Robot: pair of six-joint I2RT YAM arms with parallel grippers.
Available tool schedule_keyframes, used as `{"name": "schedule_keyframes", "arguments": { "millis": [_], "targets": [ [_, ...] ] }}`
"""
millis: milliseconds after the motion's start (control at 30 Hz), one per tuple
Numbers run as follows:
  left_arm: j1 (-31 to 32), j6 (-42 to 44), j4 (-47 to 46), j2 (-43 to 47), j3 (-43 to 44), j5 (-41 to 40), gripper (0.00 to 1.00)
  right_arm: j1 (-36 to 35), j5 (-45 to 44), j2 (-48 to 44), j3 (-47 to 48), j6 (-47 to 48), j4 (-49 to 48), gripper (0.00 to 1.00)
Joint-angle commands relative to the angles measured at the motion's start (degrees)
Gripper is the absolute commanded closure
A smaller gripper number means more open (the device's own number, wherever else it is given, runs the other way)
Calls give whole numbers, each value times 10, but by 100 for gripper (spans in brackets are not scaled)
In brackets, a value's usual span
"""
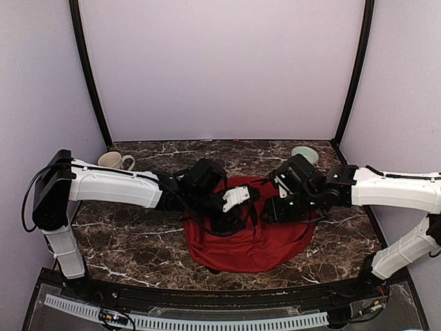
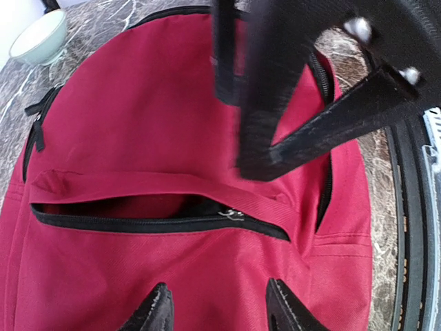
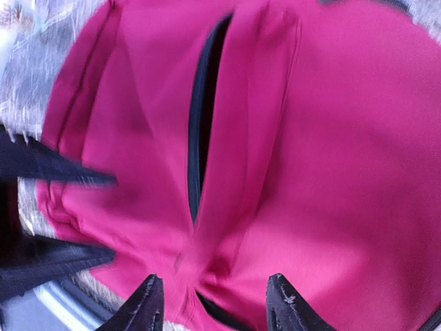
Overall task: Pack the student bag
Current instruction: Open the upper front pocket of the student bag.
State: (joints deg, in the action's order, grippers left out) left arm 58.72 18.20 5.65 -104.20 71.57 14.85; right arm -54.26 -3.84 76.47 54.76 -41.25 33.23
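Student bag (image 1: pixel 255 238) is lying flat on the marble table (image 1: pixel 138 241), with both arms over it. I can't read the jaws from the top cam, but the wrist cams sort that out. The left gripper (image 2: pixel 217 310) is spread apart and empty, just above the bag's unzipped front pocket (image 2: pixel 158 215). The right gripper (image 3: pixel 213 303) is spread and empty too, though that view's blurry. Only the top cam shows the mug (image 1: pixel 114 161), beyond the bag's left.

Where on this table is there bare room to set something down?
Bare table shows front left of the student bag, and at the back between the mug and the bowl. The middle is crowded: left arm and right arm over the bag.
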Motion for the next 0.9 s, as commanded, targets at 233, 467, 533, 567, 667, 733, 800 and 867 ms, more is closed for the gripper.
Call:
{"name": "schedule_keyframes", "arguments": {
  "millis": [233, 467, 533, 567, 667, 733, 800, 867],
  "targets": [
    [3, -76, -35, 108, -85, -96, 53, 16, -101, 117, 140, 63, -2, 42],
    [-1, -98, -9, 127, -104, -166, 55, 69, -79, 247, 274, 111, 42, 53],
    [-1, -101, 6, 123, -97, -170, 56, 81, -68, 280, 308, 118, 64, 58],
    [-2, -102, 14, 121, -93, -171, 56, 84, -62, 292, 320, 121, 75, 60],
    [-2, -93, 26, 124, -79, -158, 57, 87, -46, 306, 336, 128, 96, 67],
    [-3, -85, 25, 122, -73, -143, 57, 88, -36, 295, 318, 123, 94, 71],
    [-3, -80, 27, 112, -62, -128, 57, 88, -21, 274, 280, 119, 83, 75],
    [-3, -78, 31, 98, -46, -115, 58, 87, -14, 252, 249, 115, 81, 79]
  ]
}}
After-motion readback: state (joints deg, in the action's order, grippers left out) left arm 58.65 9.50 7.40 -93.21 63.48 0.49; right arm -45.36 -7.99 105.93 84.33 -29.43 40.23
